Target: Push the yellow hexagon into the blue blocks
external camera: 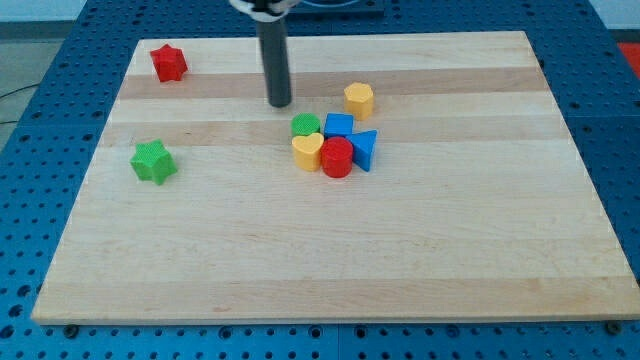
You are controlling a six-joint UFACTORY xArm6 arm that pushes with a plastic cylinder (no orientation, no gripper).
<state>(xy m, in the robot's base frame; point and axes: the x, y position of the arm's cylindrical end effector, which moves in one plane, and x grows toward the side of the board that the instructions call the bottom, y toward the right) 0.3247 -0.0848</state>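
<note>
The yellow hexagon [359, 99] sits on the wooden board [330, 250], above and right of a tight cluster. In the cluster are a blue cube [340, 126], a blue triangle [366, 149], a green round block [306, 126], a yellow heart [307, 151] and a red cylinder [337, 157]. The hexagon stands a small gap above the blue cube, not touching it. My tip [279, 103] is moving over the board left of the hexagon, about a block's width above the green round block.
A red star [169, 62] lies near the board's top left corner. A green star [153, 161] lies at the left side. Blue perforated table surface surrounds the board.
</note>
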